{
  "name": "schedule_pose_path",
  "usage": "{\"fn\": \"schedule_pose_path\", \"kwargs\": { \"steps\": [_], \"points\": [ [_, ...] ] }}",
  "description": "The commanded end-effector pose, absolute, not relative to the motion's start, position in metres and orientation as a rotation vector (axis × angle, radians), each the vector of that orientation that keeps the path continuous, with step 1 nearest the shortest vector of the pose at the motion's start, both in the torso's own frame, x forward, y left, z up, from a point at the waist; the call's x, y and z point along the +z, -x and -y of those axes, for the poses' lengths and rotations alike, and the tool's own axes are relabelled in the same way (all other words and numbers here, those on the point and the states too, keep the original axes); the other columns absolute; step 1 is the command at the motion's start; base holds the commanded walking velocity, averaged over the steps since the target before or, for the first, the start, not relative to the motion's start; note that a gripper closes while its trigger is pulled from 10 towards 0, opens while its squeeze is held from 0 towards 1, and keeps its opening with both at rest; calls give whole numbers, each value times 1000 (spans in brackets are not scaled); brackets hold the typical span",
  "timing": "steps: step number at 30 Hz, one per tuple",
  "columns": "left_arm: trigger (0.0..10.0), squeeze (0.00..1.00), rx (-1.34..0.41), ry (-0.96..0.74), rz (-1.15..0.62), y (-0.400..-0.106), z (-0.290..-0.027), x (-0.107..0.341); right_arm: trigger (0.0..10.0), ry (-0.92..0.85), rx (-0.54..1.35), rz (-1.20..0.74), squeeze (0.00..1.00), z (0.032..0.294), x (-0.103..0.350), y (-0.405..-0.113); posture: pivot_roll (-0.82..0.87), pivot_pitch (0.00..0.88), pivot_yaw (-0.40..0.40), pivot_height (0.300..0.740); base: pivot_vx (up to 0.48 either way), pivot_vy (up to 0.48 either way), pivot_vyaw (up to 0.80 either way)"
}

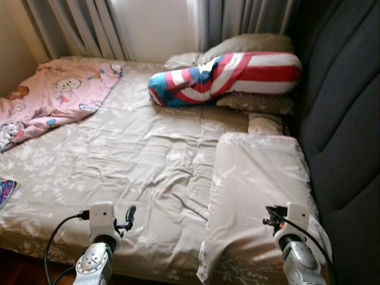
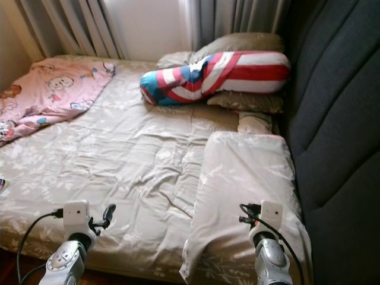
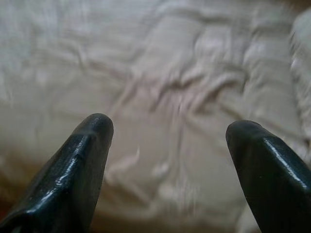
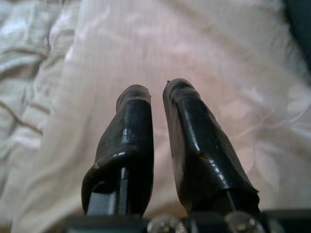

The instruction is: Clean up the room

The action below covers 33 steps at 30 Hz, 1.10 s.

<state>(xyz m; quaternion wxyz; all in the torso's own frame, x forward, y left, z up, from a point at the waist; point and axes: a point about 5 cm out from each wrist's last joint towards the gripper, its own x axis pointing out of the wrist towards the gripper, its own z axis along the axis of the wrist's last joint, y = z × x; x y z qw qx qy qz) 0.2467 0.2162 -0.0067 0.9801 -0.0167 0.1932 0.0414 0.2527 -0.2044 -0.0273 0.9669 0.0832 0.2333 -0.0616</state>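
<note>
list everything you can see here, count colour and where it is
bed sheet: 1, beige with a pale leaf print, wrinkled, covering the bed
blanket: 1, pink with cartoon print, bunched at the far left of the bed
bolster: 1, red, white and blue stripes with a star, lying across the head of the bed
pillows: at least 2, beige, one behind and one under the bolster
folded quilt: 1, beige, on the right side of the bed beside the headboard
headboard: 1, dark grey, padded, along the right
curtains: grey, behind the bed
left gripper: 1, black fingers, open, over the sheet near the bed's front edge
right gripper: 1, black fingers, almost shut, over the folded quilt
</note>
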Motion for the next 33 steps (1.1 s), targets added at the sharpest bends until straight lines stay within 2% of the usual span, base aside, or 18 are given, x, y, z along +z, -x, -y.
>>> {"fn": "schedule_pose_path", "kwargs": {
  "steps": [1, 6, 12, 20, 29, 33],
  "points": [
    [10000, 0, 74, 18, -479, -236, -219, -23, 10000, -169, -151, -520, 0, 209, -35, -244, 39, 0, -24, 740, 0, 0, 0],
    [10000, 0, 30, -38, -696, -209, -217, -54, 10000, -172, -184, -514, 0, 211, -35, -243, 28, 0, -16, 740, 0, 0, 0],
    [10000, 0, 12, -76, -828, -190, -212, -71, 10000, -170, -180, -462, 0, 209, -28, -250, 8, 5, -16, 740, 0, 0, 0],
    [10000, 0, 12, -68, -831, -188, -209, -74, 10000, -156, -137, -439, 0, 202, -24, -256, 7, 11, -21, 740, 0, 0, 0],
    [10000, 0, 29, -60, -896, -164, -222, -83, 10000, -150, -117, -426, 0, 196, -22, -260, 18, 25, -22, 740, 0, 0, 0],
    [10000, 0, 29, -57, -884, -170, -219, -81, 10000, -150, -126, -424, 0, 196, -22, -260, 20, 27, -19, 740, 0, 0, 0]
  ]
}}
